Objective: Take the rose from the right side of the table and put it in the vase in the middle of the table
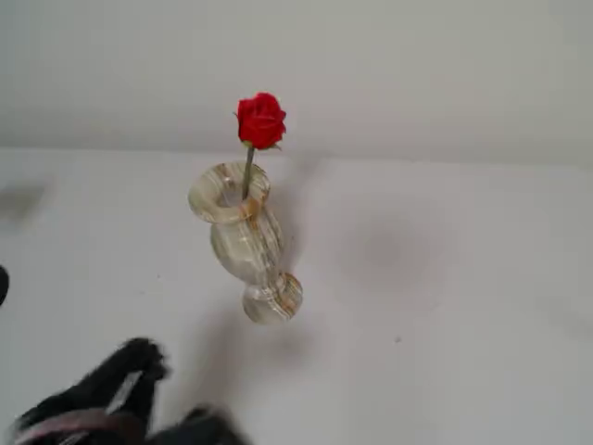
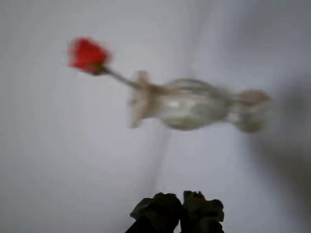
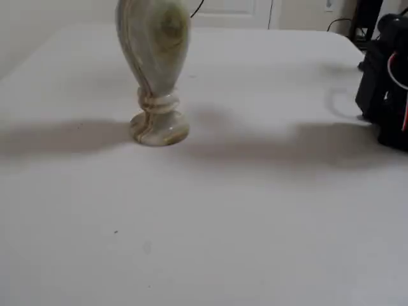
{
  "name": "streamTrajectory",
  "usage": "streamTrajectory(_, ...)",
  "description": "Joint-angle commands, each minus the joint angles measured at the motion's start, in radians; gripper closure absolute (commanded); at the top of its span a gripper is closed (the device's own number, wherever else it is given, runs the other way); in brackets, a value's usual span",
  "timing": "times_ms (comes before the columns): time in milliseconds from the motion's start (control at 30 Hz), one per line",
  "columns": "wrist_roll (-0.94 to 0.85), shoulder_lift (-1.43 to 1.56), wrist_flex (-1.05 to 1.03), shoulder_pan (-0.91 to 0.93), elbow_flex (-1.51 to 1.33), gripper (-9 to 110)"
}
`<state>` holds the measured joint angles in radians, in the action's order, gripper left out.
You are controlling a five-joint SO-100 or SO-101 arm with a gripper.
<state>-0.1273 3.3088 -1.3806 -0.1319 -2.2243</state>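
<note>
The red rose (image 1: 260, 120) stands in the vase (image 1: 243, 239), its stem going down into the flared mouth. The vase stands upright in the middle of the white table (image 1: 445, 306). In the wrist view the rose (image 2: 86, 55) and the vase (image 2: 187, 104) appear lying sideways and blurred. In a fixed view only the vase's belly and foot (image 3: 156, 70) show, and the rose is cut off by the top edge. My gripper (image 1: 146, 357) is at the lower left, apart from the vase. In the wrist view the gripper (image 2: 182, 204) has its fingertips together and holds nothing.
The black arm body (image 3: 386, 76) stands at the right edge of a fixed view. A wall rises behind the table (image 1: 417, 74). Soft shadows lie on the tabletop around the vase.
</note>
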Motion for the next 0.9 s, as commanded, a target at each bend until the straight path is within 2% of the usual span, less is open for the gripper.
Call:
streamTrajectory(0, 0.015, 0.015, 0.026, 0.012, -0.293, 102)
streamTrajectory(133, 0.015, 0.015, 0.054, 0.029, -0.514, 102)
streamTrajectory(367, 0.014, 0.015, 0.238, 0.08, -0.801, 102)
streamTrajectory(867, 0.035, 0.015, 0.247, 0.081, -0.807, 101)
